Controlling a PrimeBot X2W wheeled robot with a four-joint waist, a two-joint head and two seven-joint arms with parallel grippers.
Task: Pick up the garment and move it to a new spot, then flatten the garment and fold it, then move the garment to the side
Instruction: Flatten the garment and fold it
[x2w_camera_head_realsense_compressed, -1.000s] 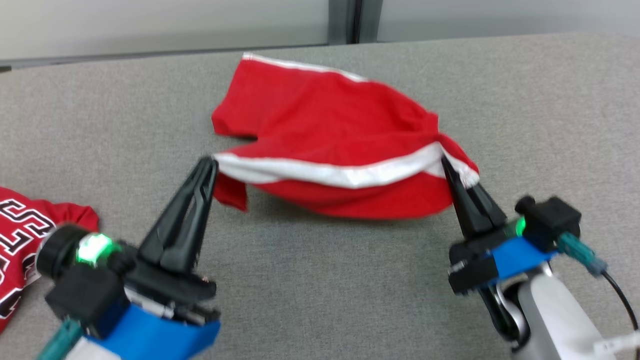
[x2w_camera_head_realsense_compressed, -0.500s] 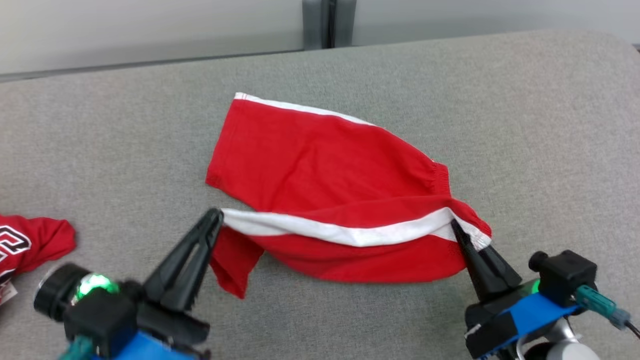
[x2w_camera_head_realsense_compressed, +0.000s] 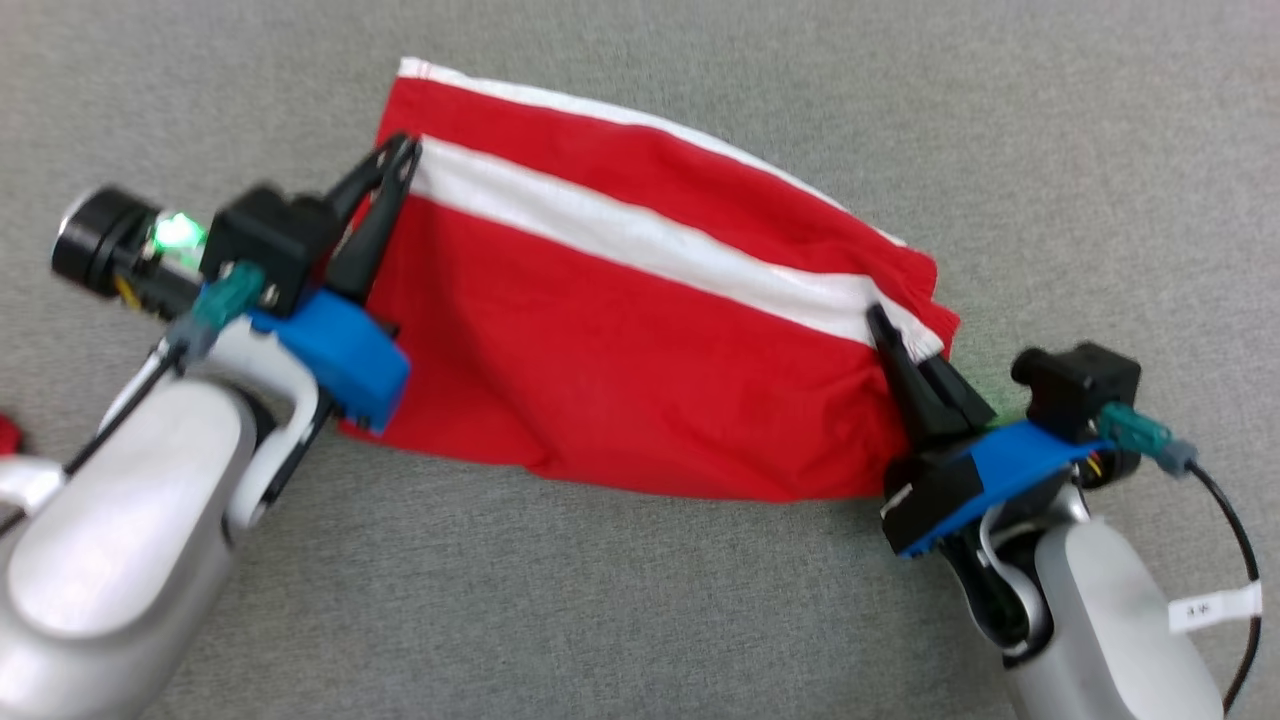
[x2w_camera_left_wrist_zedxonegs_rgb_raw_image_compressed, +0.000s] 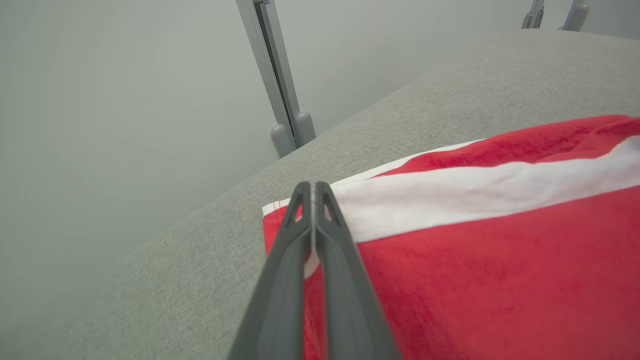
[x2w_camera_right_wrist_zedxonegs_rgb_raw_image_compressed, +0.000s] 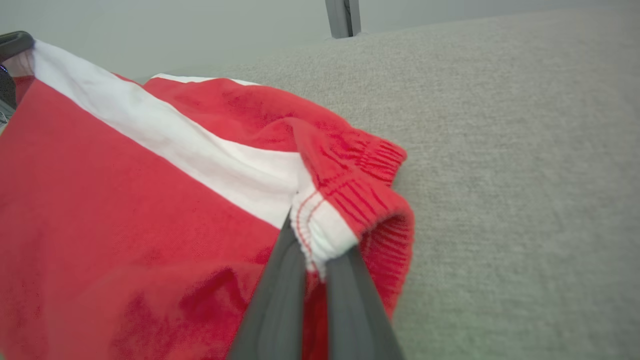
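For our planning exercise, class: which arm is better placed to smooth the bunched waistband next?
Right, probably: the right gripper is shut on the shorts at the waistband; the left gripper pinches the opposite hem end.

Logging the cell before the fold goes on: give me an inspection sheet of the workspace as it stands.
Surface: grey fabric-covered table.
Job's things: red garment with white stripe, stretched between the grippers.
Clutter: red scrap at head view's left edge, too small to tell.
Grippers: left gripper shut on the stripe's end; right gripper shut on the waistband corner.
Cables: black cable off the right arm.
Surroundings: pale wall, grey post.
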